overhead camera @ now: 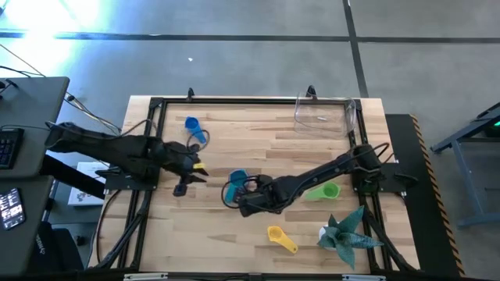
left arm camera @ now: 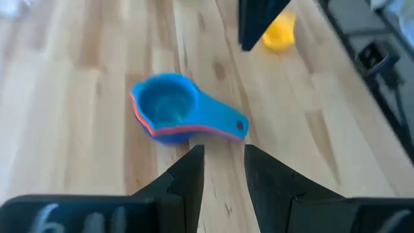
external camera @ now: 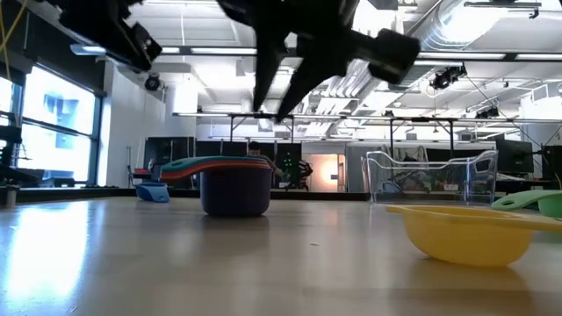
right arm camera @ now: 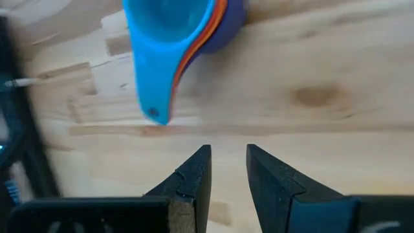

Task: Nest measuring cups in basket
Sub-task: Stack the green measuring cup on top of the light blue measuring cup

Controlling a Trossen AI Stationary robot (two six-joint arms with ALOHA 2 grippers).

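Yellow cup [external camera: 465, 230] sits nearest in the low view, on the desk [external camera: 219, 263] at right; behind it the clear basket [external camera: 430, 175], empty as far as I can tell. Stack of nested cups [external camera: 233, 183] stands mid-desk, purple at the bottom, a lone blue cup [external camera: 154, 192] far left.

High view: right end effector [overhead camera: 234, 199] hovers at the stack [overhead camera: 237, 186], centre desk; left end effector [overhead camera: 191, 176] waits just left of it. Green cup [overhead camera: 324, 191], yellow cup [overhead camera: 281, 238] and blue cup [overhead camera: 195, 129] lie loose; basket [overhead camera: 324, 113] far right corner. Teal plant [overhead camera: 344, 232] near right, black frame [overhead camera: 152, 140] around the desk.

Left wrist view: fingers [left arm camera: 184, 181] slightly apart, holding nothing, pointed at the stack [left arm camera: 174, 110].

Right wrist view: fingers [right arm camera: 194, 178] slightly apart, empty, stack handle [right arm camera: 152, 84] ahead.

Judgement: nesting part done; next move is either grabbing a loose cup or carrying the stack to the basket. Arms are close together, so collision is a risk.
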